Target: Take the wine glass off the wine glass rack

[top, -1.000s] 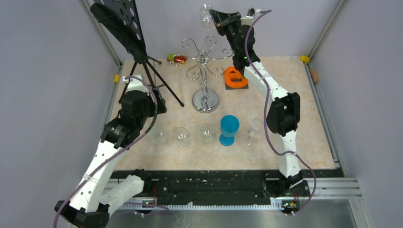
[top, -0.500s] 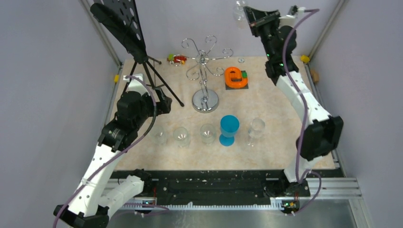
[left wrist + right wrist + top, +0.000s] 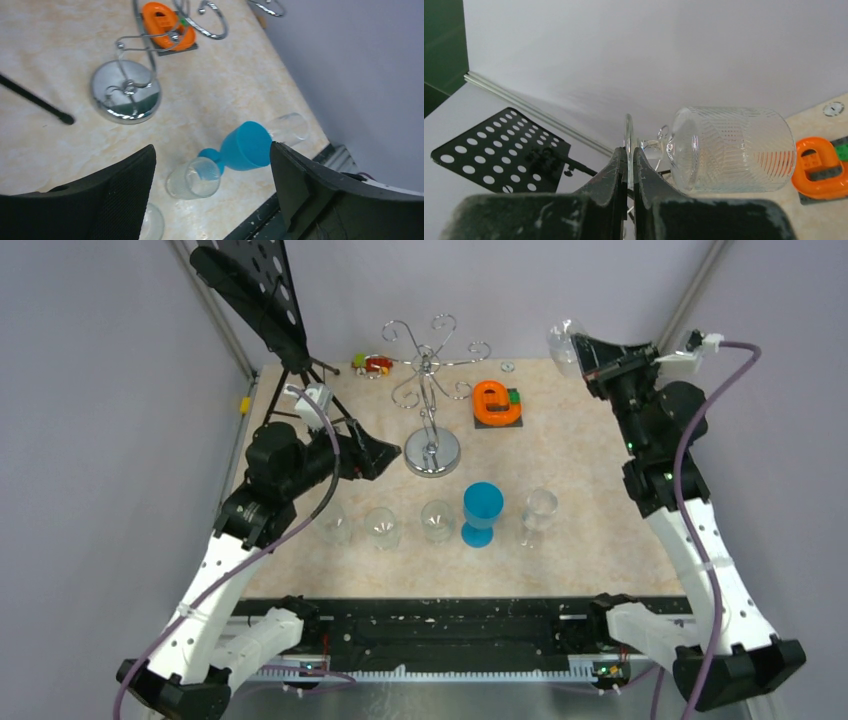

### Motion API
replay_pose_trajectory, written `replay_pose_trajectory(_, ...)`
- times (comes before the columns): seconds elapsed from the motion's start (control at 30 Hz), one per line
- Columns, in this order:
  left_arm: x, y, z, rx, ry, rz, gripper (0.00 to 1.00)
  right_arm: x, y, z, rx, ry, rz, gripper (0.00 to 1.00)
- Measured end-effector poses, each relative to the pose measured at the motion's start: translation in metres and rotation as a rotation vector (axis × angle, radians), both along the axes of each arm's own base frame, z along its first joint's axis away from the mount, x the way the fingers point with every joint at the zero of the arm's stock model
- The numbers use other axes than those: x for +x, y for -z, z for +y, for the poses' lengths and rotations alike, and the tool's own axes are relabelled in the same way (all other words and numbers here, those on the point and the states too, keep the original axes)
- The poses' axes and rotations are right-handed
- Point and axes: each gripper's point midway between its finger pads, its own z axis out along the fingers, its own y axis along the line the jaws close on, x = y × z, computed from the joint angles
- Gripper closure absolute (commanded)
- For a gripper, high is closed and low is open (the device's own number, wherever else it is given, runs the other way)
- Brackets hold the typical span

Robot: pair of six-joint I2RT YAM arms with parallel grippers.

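Observation:
My right gripper [image 3: 585,350] is shut on the foot of a clear patterned wine glass [image 3: 562,338] and holds it in the air at the back right, away from the rack. In the right wrist view the glass [image 3: 729,149] lies sideways, its thin foot pinched between my fingers [image 3: 629,156]. The chrome wine glass rack [image 3: 432,390] stands at the back centre with bare hooks; its round base shows in the left wrist view [image 3: 126,98]. My left gripper [image 3: 385,453] is open and empty, well above the table near the rack's base, as the left wrist view [image 3: 212,172] shows.
A black tripod music stand [image 3: 262,302] is at the back left. An orange holder [image 3: 496,403] lies right of the rack. A blue goblet [image 3: 482,512] and several clear glasses [image 3: 381,527] stand in a row in front. Small toys [image 3: 375,364] sit by the back wall.
My right arm has swung right with the wine glass, from above the rack to the back right. My left gripper has moved right toward the rack's base.

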Motion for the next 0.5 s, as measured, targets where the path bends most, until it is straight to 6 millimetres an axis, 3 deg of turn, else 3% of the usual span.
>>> replay_pose_trajectory(0.23,0.003,-0.013,-0.046,-0.19,0.2,0.056,0.14,-0.051,0.006,-0.006,-0.007,-0.033,0.01,1.0)
replay_pose_trajectory(0.5,0.008,-0.053,-0.093,-0.512,0.352,0.104,0.11,-0.081,-0.002,0.015,0.143,-0.224,-0.012,1.0)
